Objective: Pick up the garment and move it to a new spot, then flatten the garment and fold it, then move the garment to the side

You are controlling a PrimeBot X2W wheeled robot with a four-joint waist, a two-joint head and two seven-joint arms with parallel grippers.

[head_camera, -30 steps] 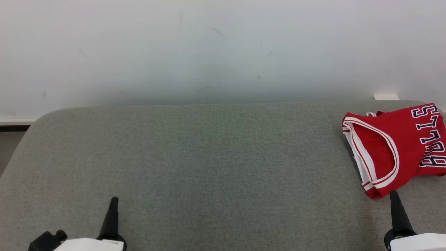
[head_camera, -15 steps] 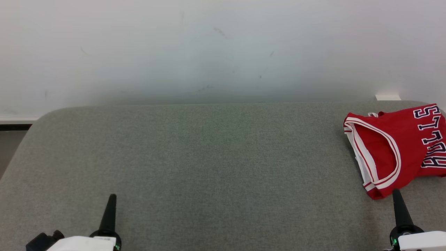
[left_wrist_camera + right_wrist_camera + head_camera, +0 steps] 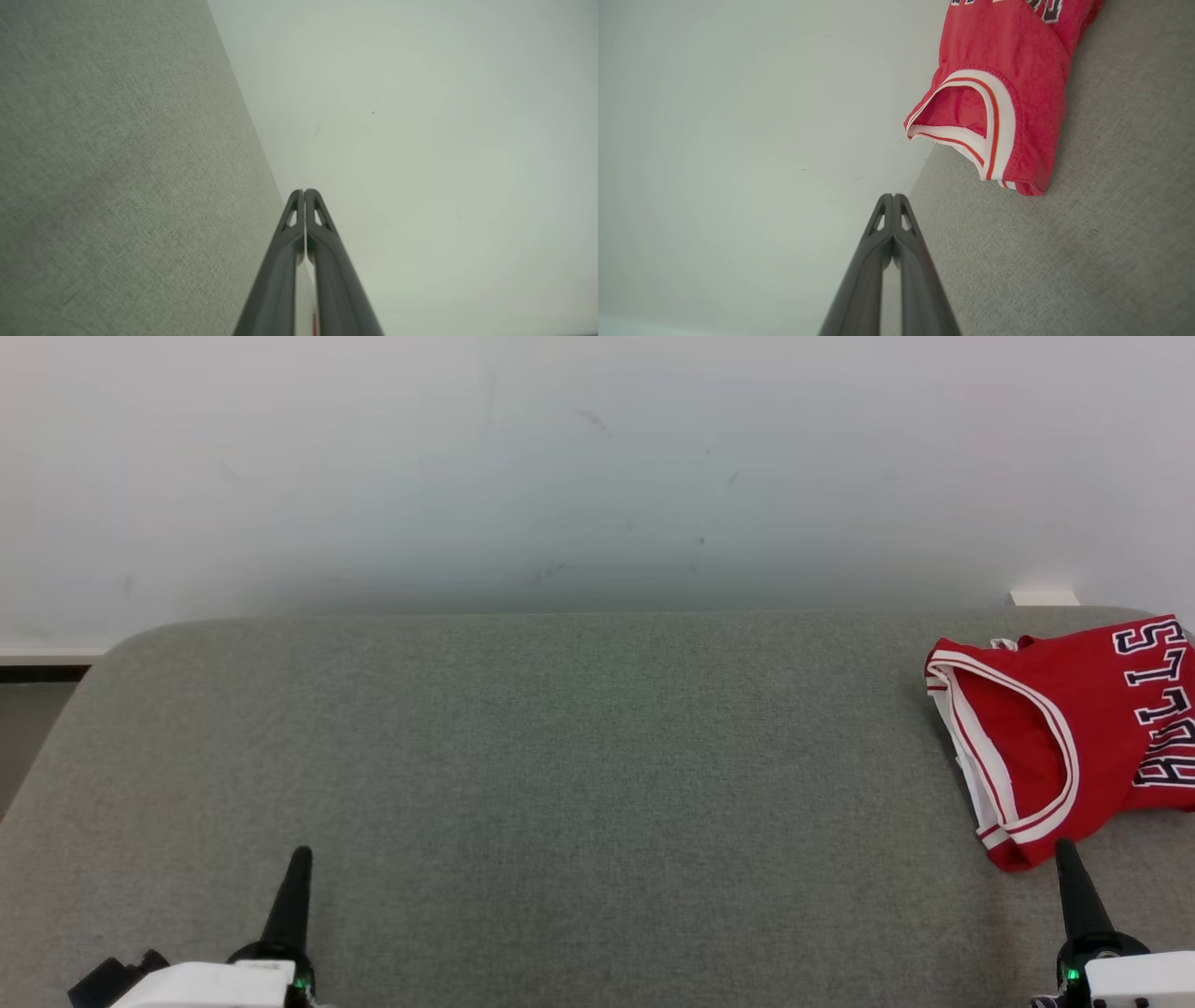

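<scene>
The garment [image 3: 1074, 737] is a red jersey with white and red trim and dark lettering, lying folded at the far right of the grey padded table [image 3: 560, 756]; the right wrist view has the garment [image 3: 1017, 84] at its upper right. My right gripper [image 3: 1064, 847] is shut and empty at the lower right, its tip just short of the jersey's near corner. In the right wrist view the right gripper [image 3: 893, 196] has its fingers pressed together. My left gripper [image 3: 301, 851] is shut and empty at the lower left, far from the jersey; the left gripper [image 3: 304, 191] shows closed fingers.
A pale wall [image 3: 597, 467] rises behind the table's far edge. A small white block [image 3: 1044, 598] sits at the wall near the back right corner. The table's left end is rounded, with dark floor [image 3: 28, 709] beyond it.
The whole head view has shifted slightly, so the camera moved. Both grippers have risen very slightly. The jersey lies as before.
</scene>
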